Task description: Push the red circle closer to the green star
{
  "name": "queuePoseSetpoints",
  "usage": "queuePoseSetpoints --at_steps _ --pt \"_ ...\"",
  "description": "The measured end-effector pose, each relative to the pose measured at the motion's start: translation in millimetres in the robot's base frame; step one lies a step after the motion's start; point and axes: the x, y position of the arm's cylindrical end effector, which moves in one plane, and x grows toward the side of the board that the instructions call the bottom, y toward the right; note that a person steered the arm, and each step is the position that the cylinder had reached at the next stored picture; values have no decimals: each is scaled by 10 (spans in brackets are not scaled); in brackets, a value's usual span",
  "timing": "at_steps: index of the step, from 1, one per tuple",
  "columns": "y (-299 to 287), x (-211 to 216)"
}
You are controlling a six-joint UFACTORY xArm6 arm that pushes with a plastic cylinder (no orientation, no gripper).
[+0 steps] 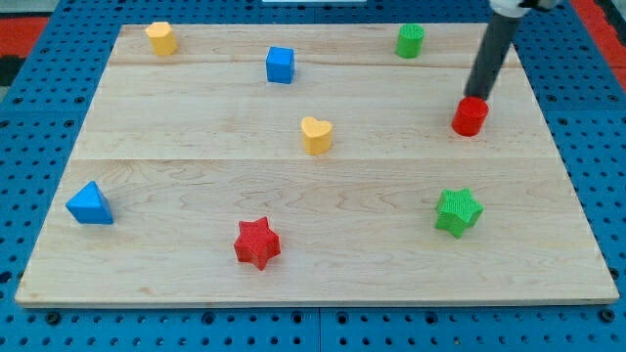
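Observation:
The red circle [469,116] stands on the wooden board at the view's right, a little above mid-height. The green star [458,212] lies below it, slightly to the left, a clear gap apart. My tip [478,96] comes down from the view's top right and sits right at the red circle's upper edge, touching or nearly touching it. The rod leans up to the right.
Other blocks on the wooden board [196,176]: a green circle [410,41] at the top right, a blue cube [280,66], a yellow block [161,39] at the top left, a yellow heart [316,135] in the middle, a red star [257,242], a blue triangle [90,204].

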Motion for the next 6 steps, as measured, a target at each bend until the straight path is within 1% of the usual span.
queuePoseSetpoints --at_steps 1,2,3,4,5,6 --pt "-101 358" --pt "-69 152" --pt "148 217" --pt "-237 592" --pt "-440 956" --pt "-441 1125"
